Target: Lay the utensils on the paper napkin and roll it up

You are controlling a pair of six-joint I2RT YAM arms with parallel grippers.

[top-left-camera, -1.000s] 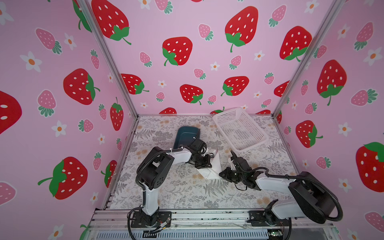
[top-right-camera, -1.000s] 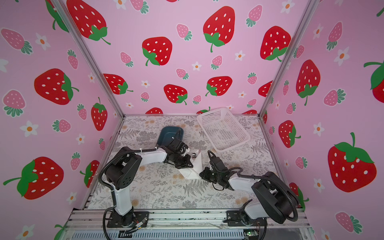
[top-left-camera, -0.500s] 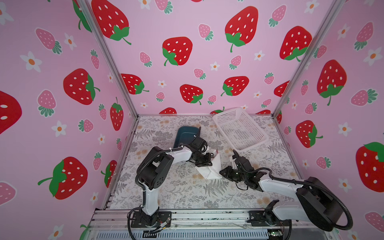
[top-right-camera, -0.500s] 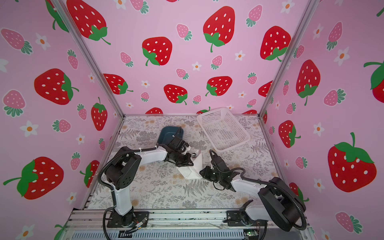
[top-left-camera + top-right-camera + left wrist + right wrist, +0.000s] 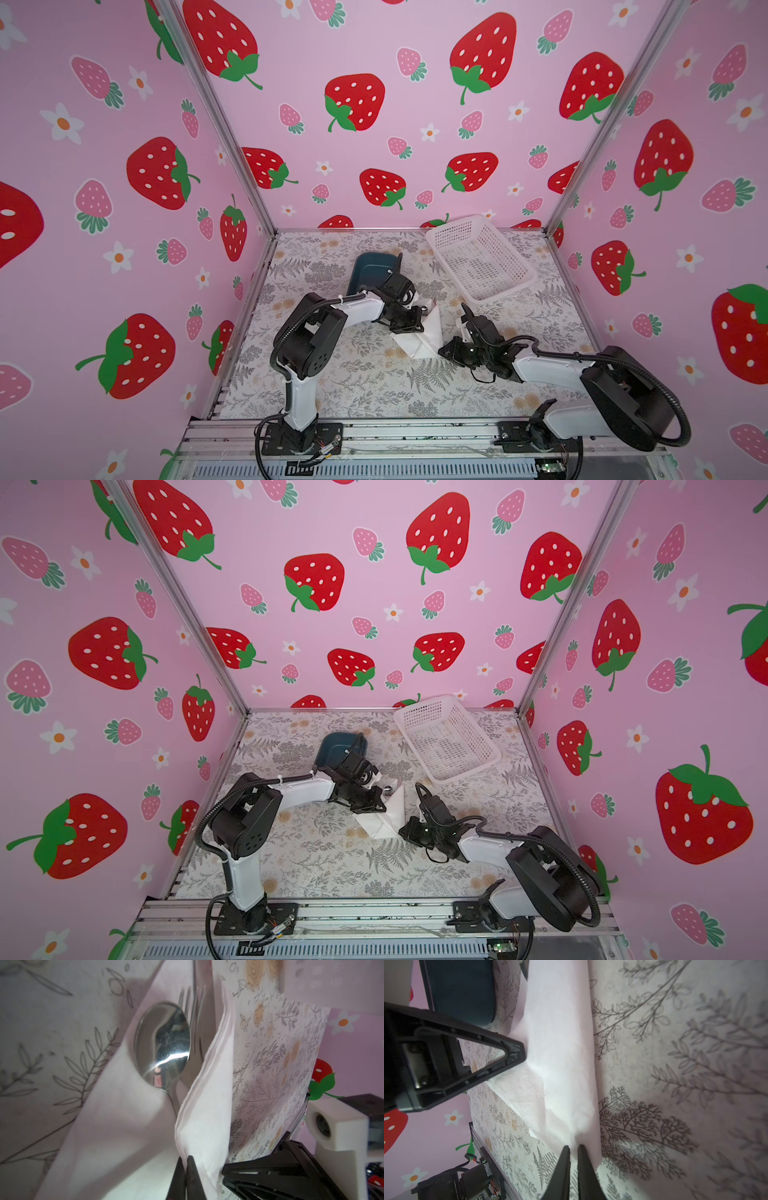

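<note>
Napkin half-folded over the cutlery, a gripper at each side.
Top views: the napkin lies mid-table, one flap raised, between the left gripper and right gripper. Left wrist: the left gripper is clamped on the raised flap; spoon and fork lie on the napkin. Right wrist: the right gripper is nearly together at the napkin's edge; whether it grips is unclear.

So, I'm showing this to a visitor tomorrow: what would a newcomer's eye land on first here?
The loud strawberry walls around the whole cell, surely. Then the paper napkin at mid-table, half folded, pinched by the left tool with the right tool at its edge. Inside the fold, the spoon and fork gleam.
</note>
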